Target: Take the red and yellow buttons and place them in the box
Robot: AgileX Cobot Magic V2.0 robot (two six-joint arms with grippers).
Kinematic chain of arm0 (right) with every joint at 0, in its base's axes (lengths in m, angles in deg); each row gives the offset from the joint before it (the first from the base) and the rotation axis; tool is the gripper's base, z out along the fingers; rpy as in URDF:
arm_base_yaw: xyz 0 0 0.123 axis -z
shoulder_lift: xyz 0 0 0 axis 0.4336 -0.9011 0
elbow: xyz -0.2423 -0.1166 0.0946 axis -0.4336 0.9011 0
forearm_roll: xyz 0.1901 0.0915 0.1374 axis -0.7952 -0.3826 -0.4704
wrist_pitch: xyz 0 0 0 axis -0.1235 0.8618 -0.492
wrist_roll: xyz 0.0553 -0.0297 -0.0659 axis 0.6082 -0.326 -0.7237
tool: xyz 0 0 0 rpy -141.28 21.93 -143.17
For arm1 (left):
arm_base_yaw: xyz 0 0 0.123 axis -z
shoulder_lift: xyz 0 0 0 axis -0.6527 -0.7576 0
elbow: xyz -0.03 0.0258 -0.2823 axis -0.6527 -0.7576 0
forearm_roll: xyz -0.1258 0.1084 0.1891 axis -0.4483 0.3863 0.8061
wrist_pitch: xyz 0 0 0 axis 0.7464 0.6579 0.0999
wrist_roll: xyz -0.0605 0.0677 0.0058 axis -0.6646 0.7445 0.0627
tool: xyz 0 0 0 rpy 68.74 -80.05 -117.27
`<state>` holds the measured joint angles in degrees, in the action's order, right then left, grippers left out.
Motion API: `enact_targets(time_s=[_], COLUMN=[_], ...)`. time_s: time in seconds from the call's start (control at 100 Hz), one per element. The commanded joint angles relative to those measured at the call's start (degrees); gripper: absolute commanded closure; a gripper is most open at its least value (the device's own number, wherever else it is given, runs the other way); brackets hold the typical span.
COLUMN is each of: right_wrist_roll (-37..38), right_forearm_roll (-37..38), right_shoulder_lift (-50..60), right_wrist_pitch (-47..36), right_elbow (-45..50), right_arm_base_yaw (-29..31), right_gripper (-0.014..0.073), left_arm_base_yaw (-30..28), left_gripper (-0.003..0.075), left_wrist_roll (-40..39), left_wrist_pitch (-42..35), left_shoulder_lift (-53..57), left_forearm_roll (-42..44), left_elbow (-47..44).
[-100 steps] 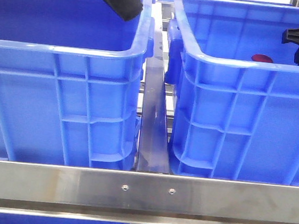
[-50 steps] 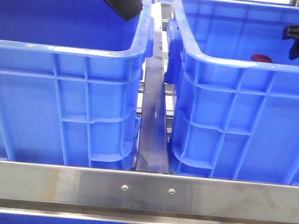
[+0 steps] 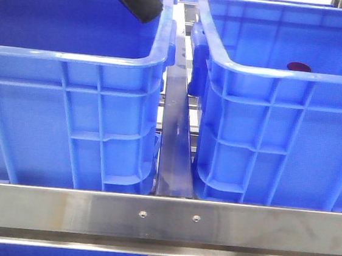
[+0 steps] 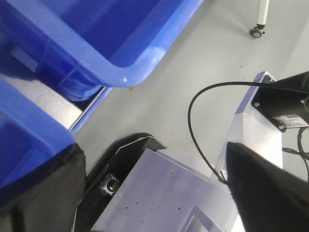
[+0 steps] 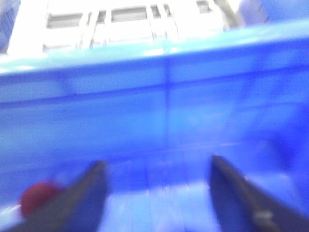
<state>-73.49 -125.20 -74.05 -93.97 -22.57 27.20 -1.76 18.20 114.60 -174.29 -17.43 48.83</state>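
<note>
A red button [image 3: 299, 67] is seen lying inside the right-hand blue crate [image 3: 274, 75], and in the blurred right wrist view it [image 5: 39, 196] sits just outside one spread finger rather than between the two, so the right gripper [image 5: 157, 191], empty and wide apart, is judged the nearer one and would need shifting sideways toward it. The left gripper [image 4: 154, 193] is likewise held spread and empty above the left-hand crate [image 3: 74, 57], in which nothing can be made out.
</note>
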Motion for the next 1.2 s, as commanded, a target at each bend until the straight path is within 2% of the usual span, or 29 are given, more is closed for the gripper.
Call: enact_targets(time_s=[0.0,0.12,0.21,0.33,0.43,0.7,0.91,1.19], right_wrist_roll=[-0.7,-0.7,-0.7,-0.7,-0.7,-0.7,-0.7,-0.7], right_forearm_roll=[-0.1,-0.1,-0.1,-0.1,-0.1,-0.1,0.0,0.1], right_shoulder_lift=[6.8,13.3,18.4,25.2,31.2,46.4,56.7,70.2], right_wrist_pitch=[0.7,2.2,3.8,6.3,9.2,21.4,31.5,34.4], right_elbow=[1.7,7.5,11.2,16.2,19.6,26.5,32.2,39.1], right_arm_base_yaw=[0.2,0.2,0.2,0.2,0.2,0.2,0.2,0.2], right_gripper=[0.0374,0.0533,0.0608,0.0653,0.0654,0.0654,0.0654,0.0654], left_arm_base_yaw=[0.4,0.4,0.4,0.4,0.4,0.4,0.4,0.4], left_gripper=[0.0202,0.0332,0.0454,0.0617,0.074,0.074,0.074,0.074], left_wrist_roll=[0.0,0.0,0.0,0.0,0.0,0.0,0.0,0.0], left_wrist_pitch=[-2.6,-3.9,-5.4,-7.4,-10.6,-18.6,-24.7,-30.5], left_shoulder_lift=[2.2,2.2,2.5,3.5,5.5,15.7,28.9,49.0], left_forearm_roll=[-1.6,-0.3,-0.3,-0.2,0.1,1.7,3.8,5.8], left_elbow=[1.4,0.7,-1.3,-4.8,-7.9,-16.5,-25.3,-37.3])
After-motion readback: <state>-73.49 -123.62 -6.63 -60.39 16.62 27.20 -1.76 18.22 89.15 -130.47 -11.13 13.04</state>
